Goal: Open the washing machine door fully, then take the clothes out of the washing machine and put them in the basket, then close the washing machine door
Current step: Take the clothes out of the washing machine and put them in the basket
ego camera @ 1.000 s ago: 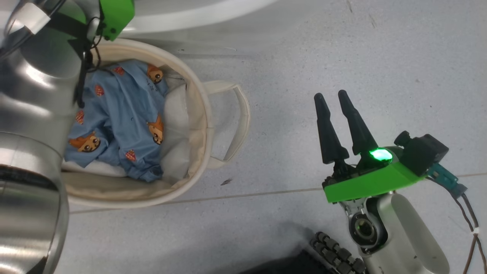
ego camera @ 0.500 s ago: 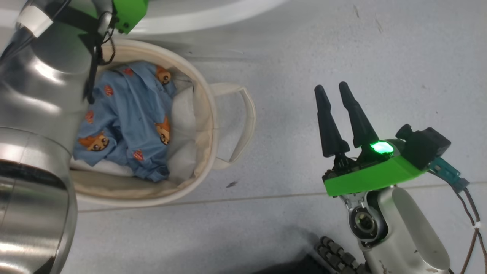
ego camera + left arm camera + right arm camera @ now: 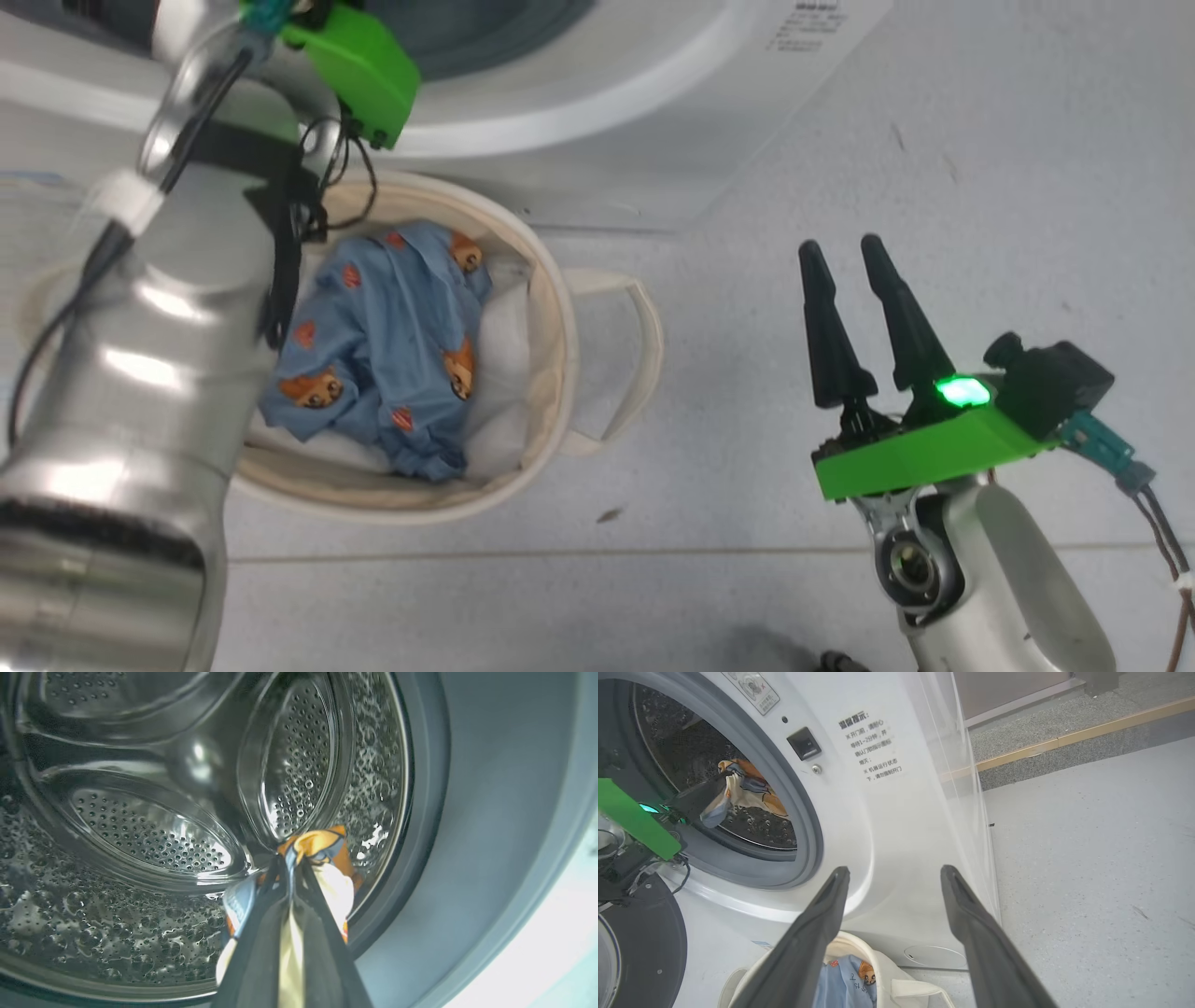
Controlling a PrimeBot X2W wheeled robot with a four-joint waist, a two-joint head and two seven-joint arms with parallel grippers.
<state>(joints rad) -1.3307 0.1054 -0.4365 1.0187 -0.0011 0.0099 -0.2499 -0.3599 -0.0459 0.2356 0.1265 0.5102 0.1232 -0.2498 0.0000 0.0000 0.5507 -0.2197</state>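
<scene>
Inside the steel drum of the washing machine (image 3: 878, 812), my left gripper (image 3: 289, 861) is shut on a bunched orange, cream and blue garment (image 3: 322, 844). The right wrist view shows that same garment (image 3: 747, 788) pinched just inside the grey drum mouth (image 3: 803, 826). Blue clothes (image 3: 392, 345) with orange animals lie in the cream basket (image 3: 551, 373) on the floor below the washing machine (image 3: 597, 112). My right gripper (image 3: 840, 247) hangs open and empty to the basket's right, fingers (image 3: 822, 914) spread toward the washer front. A dark round shape at the lower left looks like the open washing machine door (image 3: 649, 947).
My silver left forearm (image 3: 159, 373) crosses over the basket's left side on its way into the drum. The basket has a strap handle (image 3: 635, 355) on its right. Grey tiled floor (image 3: 934, 140) stretches to the right, with a raised kerb (image 3: 1064, 737) behind the washer.
The head camera has tilted, so the basket sits lower in the picture and the washer front shows at the top. My left gripper has closed on the garment. The right gripper stays open.
</scene>
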